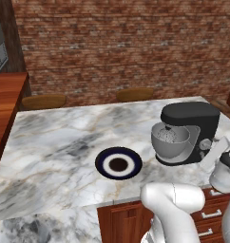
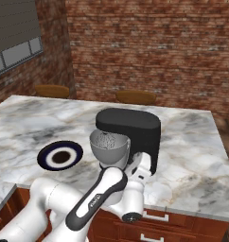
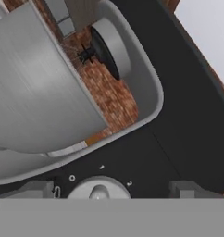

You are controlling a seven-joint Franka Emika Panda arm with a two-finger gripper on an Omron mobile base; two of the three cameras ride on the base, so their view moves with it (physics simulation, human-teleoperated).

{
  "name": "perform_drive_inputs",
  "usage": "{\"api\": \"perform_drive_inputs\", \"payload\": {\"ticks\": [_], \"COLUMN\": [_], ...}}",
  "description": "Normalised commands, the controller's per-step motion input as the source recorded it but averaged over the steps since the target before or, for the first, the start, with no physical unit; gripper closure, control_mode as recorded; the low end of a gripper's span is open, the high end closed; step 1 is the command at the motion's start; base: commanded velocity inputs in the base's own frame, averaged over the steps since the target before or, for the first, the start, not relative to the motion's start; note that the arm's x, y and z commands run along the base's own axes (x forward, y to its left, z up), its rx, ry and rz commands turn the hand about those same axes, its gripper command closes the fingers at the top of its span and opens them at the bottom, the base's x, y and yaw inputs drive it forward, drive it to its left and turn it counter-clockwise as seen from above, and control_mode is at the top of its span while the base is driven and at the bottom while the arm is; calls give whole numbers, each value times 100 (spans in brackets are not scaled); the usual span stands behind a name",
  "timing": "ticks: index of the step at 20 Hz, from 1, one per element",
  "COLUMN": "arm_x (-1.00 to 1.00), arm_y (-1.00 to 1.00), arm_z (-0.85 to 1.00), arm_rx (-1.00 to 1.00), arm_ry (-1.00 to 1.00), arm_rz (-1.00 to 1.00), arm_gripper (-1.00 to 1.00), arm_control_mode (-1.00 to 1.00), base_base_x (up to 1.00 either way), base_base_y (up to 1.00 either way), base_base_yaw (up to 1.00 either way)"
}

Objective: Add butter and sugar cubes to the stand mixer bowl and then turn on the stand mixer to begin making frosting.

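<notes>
The mixer [image 1: 193, 130] stands on the marble table [image 1: 55, 142] at the right of the left base view and at centre in the right base view. It is black and boxy with a rounded head. Its bowl [image 1: 171, 142], of grey metal, sits under the head on the mixer's left side in that frame. A plate [image 1: 118, 163] with a dark blue rim, white ring and dark centre lies flat on the table, left of the bowl and apart from it, at centre of the left base view. Two wooden stools [image 1: 43, 100] show beyond the far table edge, against a brick wall [image 1: 126, 42]. In the hand view the claw [image 3: 113, 190] is at the bottom edge, its two grey tips set wide apart and holding nothing. A silver knob [image 3: 99, 189] on the mixer's black side lies between the tips; contact cannot be determined. The bowl fills the upper left of the hand view.
</notes>
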Motion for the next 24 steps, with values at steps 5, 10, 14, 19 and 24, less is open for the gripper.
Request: {"api": "perform_drive_inputs", "payload": {"ticks": [5,10,14,19,24], "arm_x": [9,12,7,2,6], "arm_y": [1,-8,-18,-20,-11], "arm_z": [-5,-1,-4,-11,-13], "arm_rx": [0,0,0,0,0], "arm_ry": [0,0,0,0,0], "arm_rz": [-2,0,0,0,0], "arm_gripper": [-100,-100,-100,-100,-100], "arm_control_mode": [-100,-100,-100,-100,-100], "base_base_x": [0,0,0,0,0], "base_base_y": [0,0,0,0,0], "base_base_yaw": [0,0,0,0,0]}}
